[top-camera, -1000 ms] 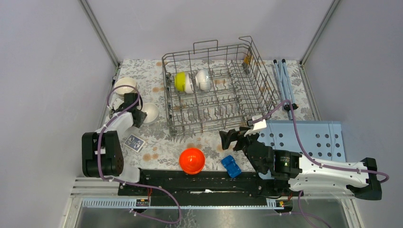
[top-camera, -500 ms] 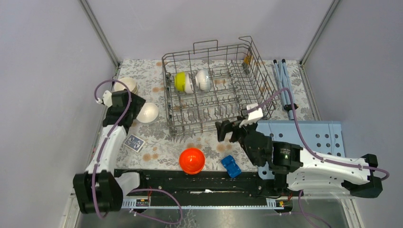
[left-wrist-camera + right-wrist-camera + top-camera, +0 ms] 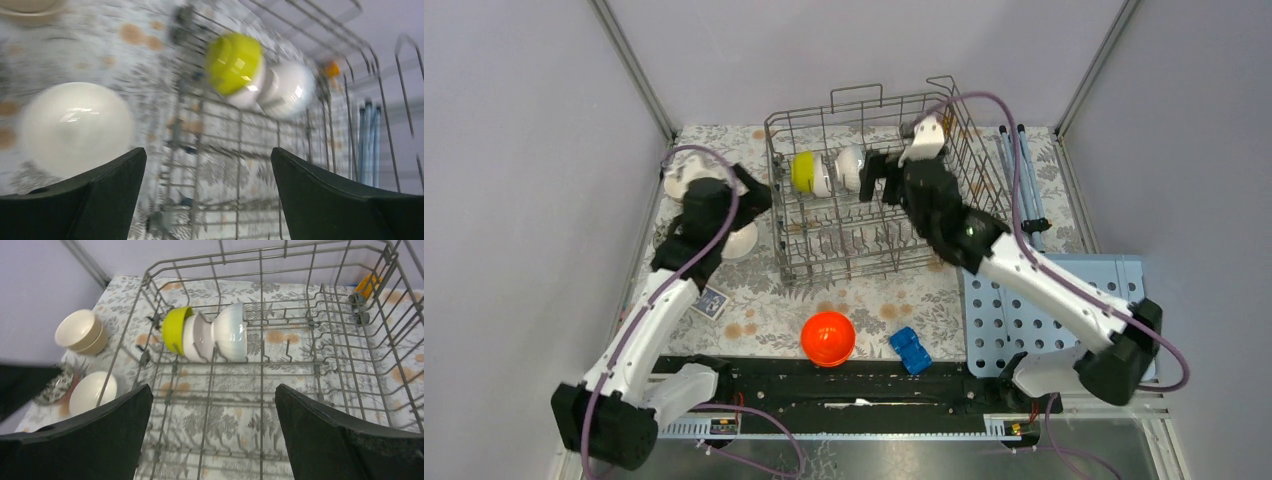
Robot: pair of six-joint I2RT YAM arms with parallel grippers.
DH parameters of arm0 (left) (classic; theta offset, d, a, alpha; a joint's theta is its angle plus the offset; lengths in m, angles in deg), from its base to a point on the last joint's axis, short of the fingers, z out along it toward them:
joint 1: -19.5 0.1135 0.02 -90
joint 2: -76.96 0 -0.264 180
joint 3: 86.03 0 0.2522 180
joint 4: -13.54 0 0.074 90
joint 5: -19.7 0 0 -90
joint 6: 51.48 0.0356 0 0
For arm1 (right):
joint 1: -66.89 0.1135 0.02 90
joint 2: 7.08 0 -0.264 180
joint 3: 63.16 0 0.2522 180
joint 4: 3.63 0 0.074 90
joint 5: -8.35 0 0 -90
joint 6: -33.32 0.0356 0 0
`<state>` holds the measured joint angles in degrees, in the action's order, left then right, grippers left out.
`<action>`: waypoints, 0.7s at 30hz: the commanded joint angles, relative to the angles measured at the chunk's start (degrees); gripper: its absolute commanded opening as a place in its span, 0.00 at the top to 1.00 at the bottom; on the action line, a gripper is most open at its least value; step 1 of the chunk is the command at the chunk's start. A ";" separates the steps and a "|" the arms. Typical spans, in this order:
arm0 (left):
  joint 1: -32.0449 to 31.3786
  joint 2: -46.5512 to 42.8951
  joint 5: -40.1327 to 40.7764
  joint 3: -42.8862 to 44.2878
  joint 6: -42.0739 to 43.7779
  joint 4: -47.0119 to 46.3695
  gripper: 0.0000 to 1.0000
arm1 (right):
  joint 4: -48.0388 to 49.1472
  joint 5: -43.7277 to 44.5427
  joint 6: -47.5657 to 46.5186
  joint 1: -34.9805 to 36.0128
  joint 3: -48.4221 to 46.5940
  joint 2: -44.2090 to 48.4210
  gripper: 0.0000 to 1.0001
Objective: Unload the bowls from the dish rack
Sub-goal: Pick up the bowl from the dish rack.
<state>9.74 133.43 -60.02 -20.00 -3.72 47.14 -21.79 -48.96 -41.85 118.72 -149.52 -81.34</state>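
Found right gripper (image 3: 214,437), fingers (image 3: 90,440) wide and empty, over dish rack (image 3: 964,150) at 3 o'clock of nested yellow-green bowl (image 3: 173,331) and white bowls (image 3: 232,332); left gripper (image 3: 207,195), likewise wide, outside rack's 9 o'clock wall; judged risk: fingers snagging tines (image 3: 288,347), or one pinch dragging nested bowls together.

top: overhead, wide | wrists: close, left blurred, probably lower | shared: dish rack (image 3: 844,240)

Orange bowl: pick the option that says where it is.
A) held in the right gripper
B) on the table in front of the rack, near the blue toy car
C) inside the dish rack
B: the orange bowl sits on the table in front of the dish rack, near the blue toy car. The right gripper is open and empty over the rack.
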 commanded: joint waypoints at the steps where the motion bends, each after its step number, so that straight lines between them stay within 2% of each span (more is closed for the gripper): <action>1: -10.96 5.16 7.24 5.77 7.54 -6.11 0.01 | 3.02 -21.21 5.41 -13.28 -6.58 -7.08 0.00; 4: -11.21 7.27 4.25 6.71 8.51 -6.26 0.01 | 14.26 -35.72 7.50 -20.38 -3.17 -10.48 0.00; 7: -11.21 7.32 2.67 5.72 9.34 -6.03 0.01 | 20.01 -45.91 11.89 -27.00 -3.89 -16.91 0.03; 10: -11.16 6.74 1.96 3.71 9.24 -6.02 0.01 | 24.64 -52.19 14.71 -29.81 -5.80 -23.25 0.08; 13: -11.16 7.08 3.05 1.82 9.45 -5.53 0.02 | 25.88 -57.00 15.03 -29.95 -10.43 -30.15 0.15; 21: -11.11 12.88 4.62 2.22 9.07 -3.18 0.07 | 24.14 -59.63 15.11 -30.04 -20.66 -41.70 0.22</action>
<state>-1.61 144.16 -57.07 -18.16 4.65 44.43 -0.90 -104.02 -27.56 88.38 -164.19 -121.23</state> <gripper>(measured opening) 0.939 0.795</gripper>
